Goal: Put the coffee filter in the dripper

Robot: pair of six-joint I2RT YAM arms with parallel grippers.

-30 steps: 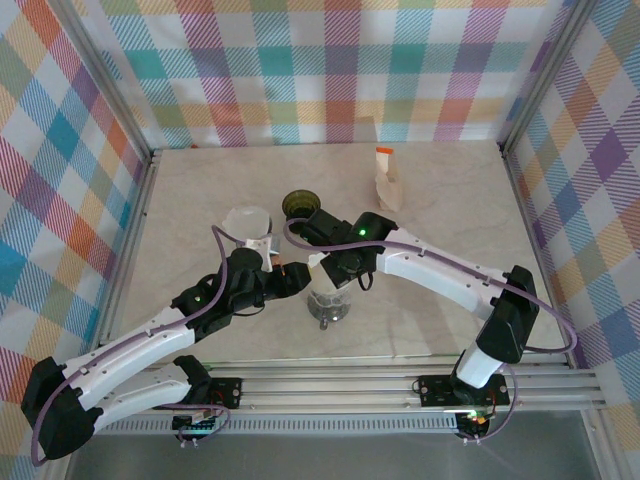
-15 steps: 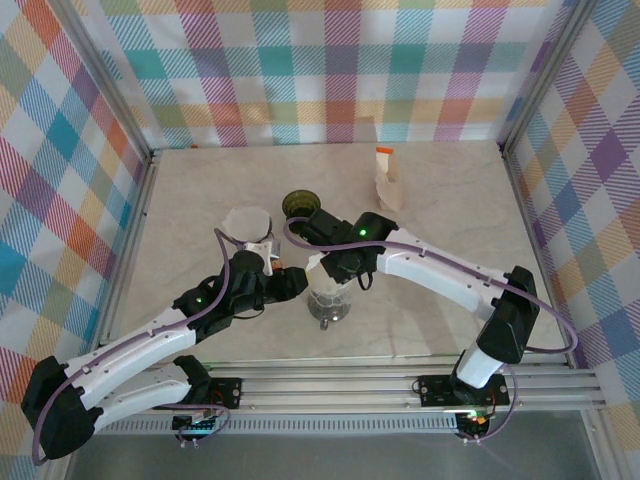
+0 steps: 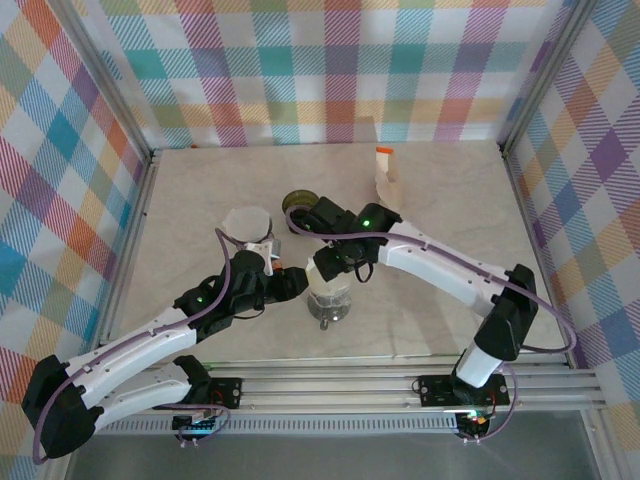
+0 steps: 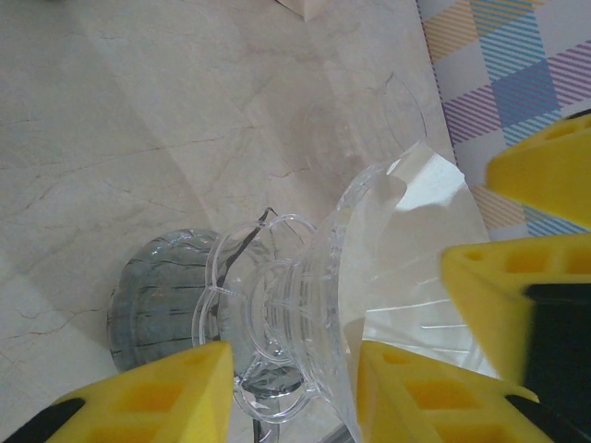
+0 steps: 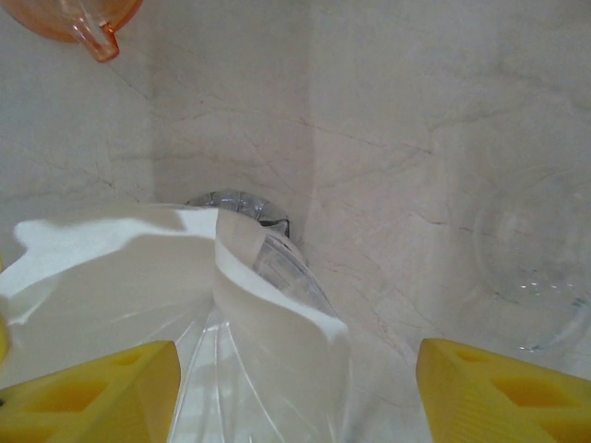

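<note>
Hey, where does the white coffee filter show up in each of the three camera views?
Top external: the coffee filter is at the centre of the picture, where the two arms meet.
Left wrist: coffee filter right of centre, a white cone.
Right wrist: coffee filter lower left, a folded white sheet.
Shared landmark: the clear dripper holding the filter.
</note>
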